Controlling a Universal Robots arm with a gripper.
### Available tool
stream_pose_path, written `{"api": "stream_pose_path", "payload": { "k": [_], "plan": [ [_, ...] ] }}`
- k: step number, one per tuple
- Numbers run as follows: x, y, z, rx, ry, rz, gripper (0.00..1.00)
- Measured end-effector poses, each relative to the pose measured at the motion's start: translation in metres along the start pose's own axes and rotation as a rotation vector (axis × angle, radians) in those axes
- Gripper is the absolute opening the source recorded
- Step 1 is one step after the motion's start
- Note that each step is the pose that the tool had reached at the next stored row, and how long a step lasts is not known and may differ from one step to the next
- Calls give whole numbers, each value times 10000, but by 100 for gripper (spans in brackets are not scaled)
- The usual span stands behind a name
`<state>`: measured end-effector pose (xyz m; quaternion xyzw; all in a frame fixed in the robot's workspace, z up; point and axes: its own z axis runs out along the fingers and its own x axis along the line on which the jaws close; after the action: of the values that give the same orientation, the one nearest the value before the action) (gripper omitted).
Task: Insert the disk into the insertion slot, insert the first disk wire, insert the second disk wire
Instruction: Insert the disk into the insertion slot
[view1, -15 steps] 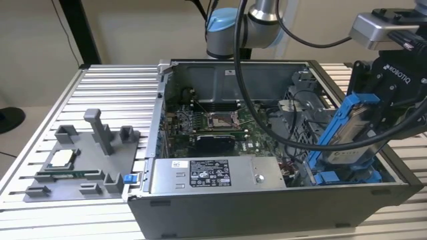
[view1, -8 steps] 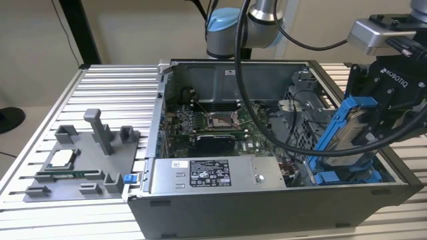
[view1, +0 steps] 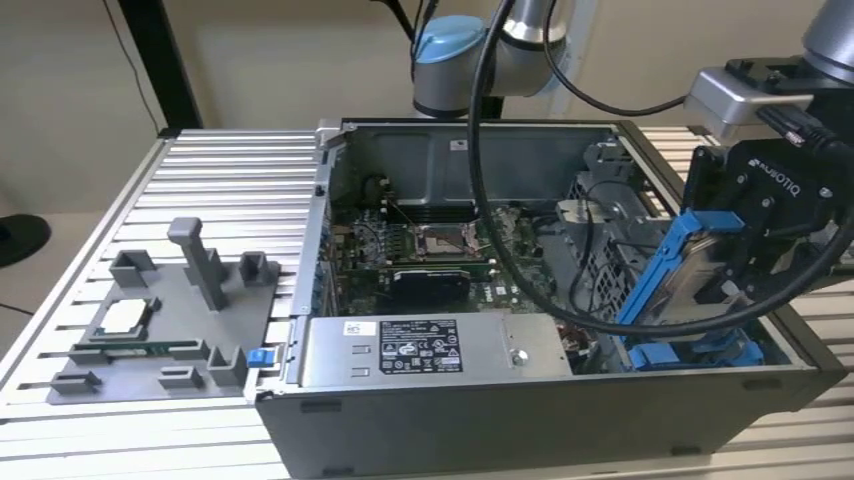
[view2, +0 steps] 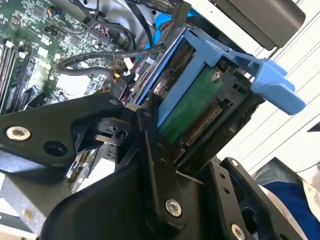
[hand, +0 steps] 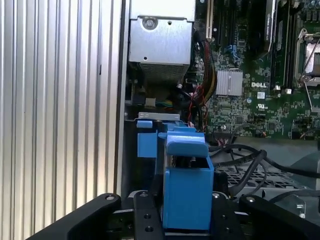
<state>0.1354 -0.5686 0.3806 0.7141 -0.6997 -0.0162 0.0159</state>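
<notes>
Holds the disk (view1: 701, 278) tilted on edge just above the slot (view1: 674, 356), at the case's (view1: 534, 410) near corner on the exterior view's right, with the gripper (view1: 731, 285), jaws clamped on its blue frame (view1: 667, 265). Looks like step one (insertion not yet done); calls for squaring frame to rails (view1: 731, 351).

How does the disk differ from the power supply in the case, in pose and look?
The disk stands tilted on edge in the gripper, at the exterior view's right; the power supply lies flat inside the case. The disk has a blue frame; the power supply is bare grey metal with a label. The power supply looks bigger than the disk. Both are rectangular.
</notes>
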Motion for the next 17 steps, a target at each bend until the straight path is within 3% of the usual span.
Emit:
{"api": "stream_pose_path", "payload": {
  "k": [10, 17],
  "plan": [
    [0, -8, 170, 0, 4, 0, 0],
    [0, -9, 213, 0, 5, 1, 0]
  ]
}}
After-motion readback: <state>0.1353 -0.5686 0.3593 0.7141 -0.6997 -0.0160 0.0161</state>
